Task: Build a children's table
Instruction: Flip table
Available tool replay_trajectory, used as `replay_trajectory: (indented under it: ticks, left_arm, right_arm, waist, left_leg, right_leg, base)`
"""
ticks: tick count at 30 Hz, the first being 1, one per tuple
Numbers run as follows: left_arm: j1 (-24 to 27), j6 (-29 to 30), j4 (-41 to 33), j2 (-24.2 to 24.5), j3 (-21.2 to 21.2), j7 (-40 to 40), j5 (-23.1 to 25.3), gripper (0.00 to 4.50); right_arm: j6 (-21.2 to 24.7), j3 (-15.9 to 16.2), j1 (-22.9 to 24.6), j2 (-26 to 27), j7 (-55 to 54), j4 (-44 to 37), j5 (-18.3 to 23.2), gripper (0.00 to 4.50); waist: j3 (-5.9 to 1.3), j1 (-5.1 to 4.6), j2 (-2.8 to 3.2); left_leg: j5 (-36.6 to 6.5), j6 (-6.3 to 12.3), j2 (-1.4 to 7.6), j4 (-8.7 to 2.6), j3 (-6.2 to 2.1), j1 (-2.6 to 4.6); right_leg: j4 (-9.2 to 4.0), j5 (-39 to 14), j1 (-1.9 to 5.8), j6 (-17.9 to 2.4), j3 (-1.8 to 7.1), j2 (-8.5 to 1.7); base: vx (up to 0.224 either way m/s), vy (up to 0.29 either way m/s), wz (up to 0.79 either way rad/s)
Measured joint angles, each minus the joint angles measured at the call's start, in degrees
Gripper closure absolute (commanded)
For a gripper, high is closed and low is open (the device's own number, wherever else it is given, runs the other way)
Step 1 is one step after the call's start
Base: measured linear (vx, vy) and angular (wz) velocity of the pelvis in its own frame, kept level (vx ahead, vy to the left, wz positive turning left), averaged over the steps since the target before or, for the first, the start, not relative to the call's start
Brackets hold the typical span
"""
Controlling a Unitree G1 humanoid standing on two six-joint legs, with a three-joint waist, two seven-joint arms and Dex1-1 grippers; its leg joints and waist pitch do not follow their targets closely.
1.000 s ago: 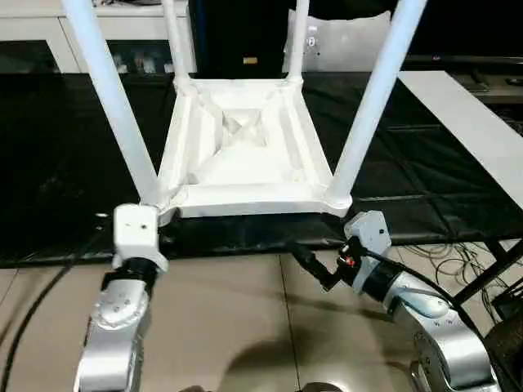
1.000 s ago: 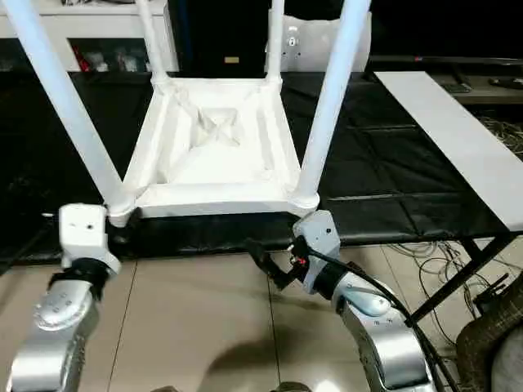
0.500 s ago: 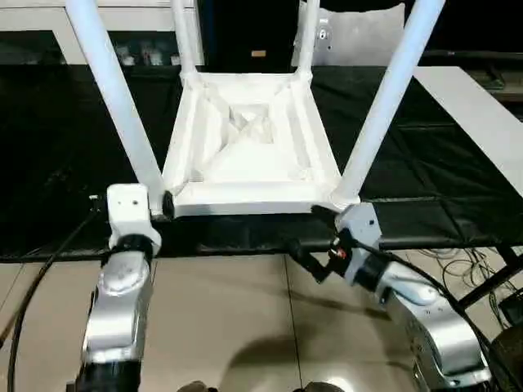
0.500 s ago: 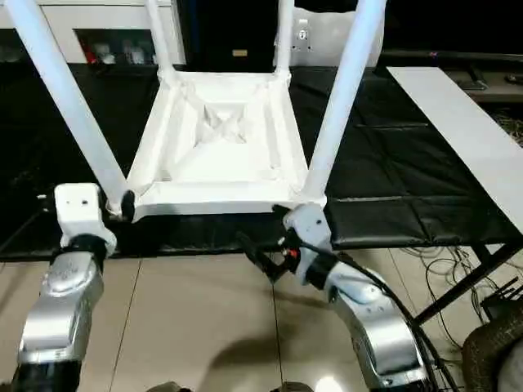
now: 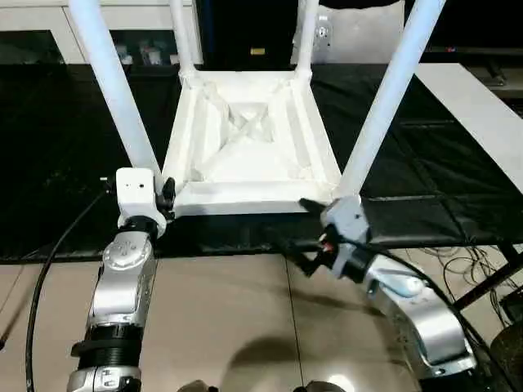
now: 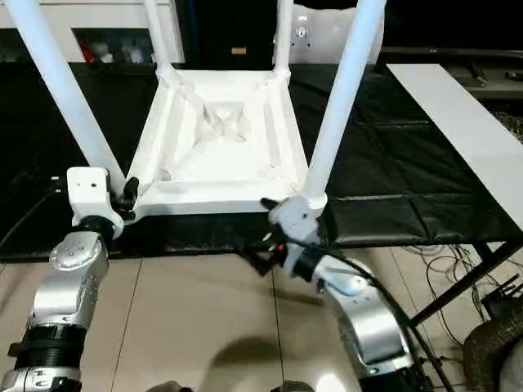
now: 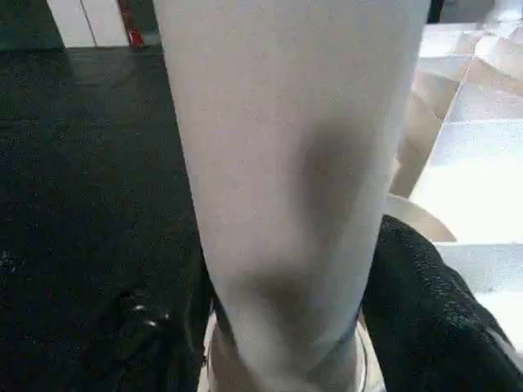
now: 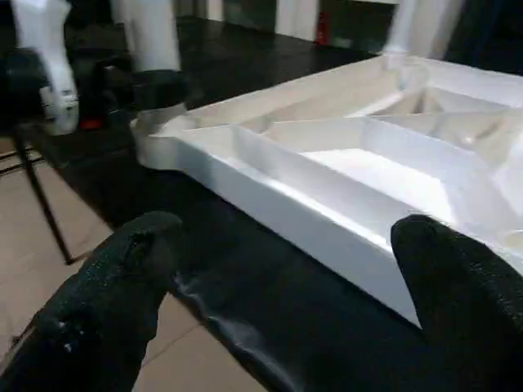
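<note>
The children's table lies upside down on a black-covered bench, its ribbed top (image 5: 245, 198) facing up and all its legs standing in the corner sockets. My left gripper (image 5: 160, 196) is at the base of the near-left leg (image 5: 114, 90). In the left wrist view that leg (image 7: 286, 163) sits between the black fingers (image 7: 425, 310), which press against it. My right gripper (image 5: 304, 233) is open wide just before the top's front rim (image 8: 327, 220), close to the near-right leg (image 5: 384, 106), and holds nothing.
The black bench (image 5: 65, 163) ends just in front of the table top, with tan floor below. A long white board (image 5: 482, 114) lies at the right. Cables (image 5: 458, 261) trail on the floor at the right, and white cabinets (image 5: 33, 24) stand behind.
My left gripper has come up against the base of the near-left leg. The right gripper has moved left and up to the top's front rim. The camera has also shifted.
</note>
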Motion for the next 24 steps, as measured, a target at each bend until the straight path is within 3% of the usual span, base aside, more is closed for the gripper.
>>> replay_trajectory:
  ticks: [8, 13, 16, 20, 24]
  left_arm:
    - [0.0, -0.48, 0.2, -0.39, 0.2, 0.09, -0.68, 2.44]
    - [-0.05, 0.79, -0.58, -2.19, 2.1, 0.15, -3.68, 2.46]
    - [-0.36, 5.63, -3.01, -4.34, 5.03, 0.6, -7.27, 2.47]
    - [-0.46, 10.8, -6.08, -6.67, 7.09, 1.31, -11.32, 2.47]
    - [-0.62, 17.25, -10.18, -10.96, 10.42, 1.76, -20.06, 2.47]
  right_arm:
    - [-0.02, 1.21, -0.29, -0.39, 2.83, 0.31, 0.44, 0.0]
    - [0.0, 1.88, -1.14, -0.33, 3.79, 0.68, 0.9, 0.0]
    - [1.03, 1.61, -1.7, 0.78, 2.96, 1.62, 1.03, 0.0]
    - [3.74, -0.41, -3.89, 3.66, -0.31, 3.83, 2.22, 0.0]
    - [5.17, -2.16, -6.41, 6.06, -3.86, 7.02, 2.71, 0.0]
  waist:
    - [0.0, 0.15, -0.03]
    - [0.0, 0.29, -0.02]
    - [-0.03, 0.2, 0.16]
    - [-0.07, -0.03, 0.88]
    - [-0.16, 0.33, 1.04]
  left_leg:
    - [0.0, 0.01, 0.0, -0.01, 0.08, 0.01]
    - [-0.01, 0.01, 0.0, -0.01, 0.17, 0.04]
    - [-0.02, 0.04, 0.0, -0.04, 0.33, 0.07]
    - [-0.03, 0.09, -0.02, -0.09, 0.57, 0.11]
    - [0.0, 0.12, -0.02, -0.16, 0.6, 0.11]
  right_leg:
    - [0.01, 0.01, -0.05, -0.01, 0.08, 0.0]
    - [0.01, 0.01, -0.06, -0.02, 0.17, 0.0]
    - [0.02, 0.01, -0.13, -0.02, 0.32, -0.01]
    - [0.06, 0.01, -0.22, -0.02, 0.51, -0.05]
    - [0.04, 0.0, -0.26, -0.01, 0.49, -0.05]
  base:
    - [0.0, 0.0, 0.0]
    - [0.0, 0.0, 0.0]
    - [0.0, 0.0, 0.0]
    - [0.0, 0.0, 0.0]
    - [0.0, 0.0, 0.0]
